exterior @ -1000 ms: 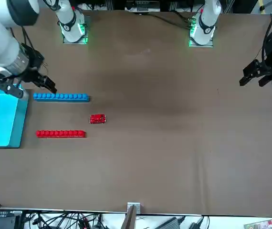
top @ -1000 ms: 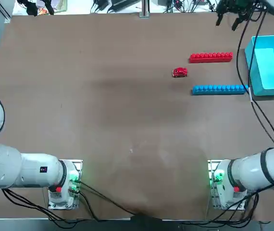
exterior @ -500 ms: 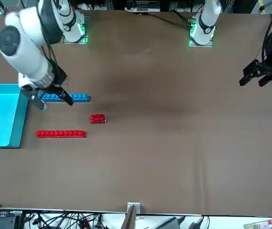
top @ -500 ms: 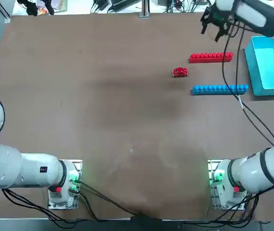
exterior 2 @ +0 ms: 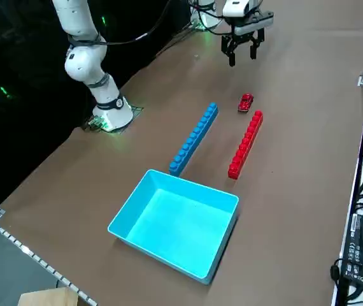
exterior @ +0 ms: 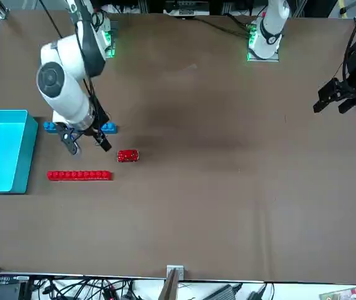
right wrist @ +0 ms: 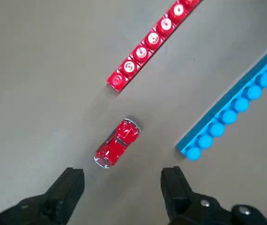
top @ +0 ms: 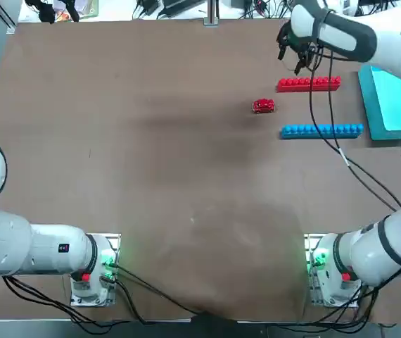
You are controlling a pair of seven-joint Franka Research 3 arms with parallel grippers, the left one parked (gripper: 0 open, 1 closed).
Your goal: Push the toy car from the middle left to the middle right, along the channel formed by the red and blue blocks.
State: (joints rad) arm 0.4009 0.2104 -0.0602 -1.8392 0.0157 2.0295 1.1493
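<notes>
Toy car: we record it on the bare brown worktop, just outside the left mouth of the channel, touching neither bar.
Red bar: lies on the far side of the channel, parallel to the blue one.
Blue bar: lies on the near side of the channel; in the front view the arm covers its middle, leaving only both ends showing.
Light-blue box: we note it just beyond the right ends of the bars, fully shown only from the right side.
Car's long axis: we see it running along the line of the channel, parallel to the bars; which end is the nose we cannot tell.
Right gripper: its jaws stand wide apart, holding nothing.
Car relative to jaws: in the wrist view the car sits ahead of the fingertips, roughly centred on the gap and clear of both.
Gripper height: the right side view shows the gripper raised above the worktop, just beyond the car; the top view places the gripper by the red bar's left end instead.
Front view: the gripper appears beside the car, over the channel mouth.
</notes>
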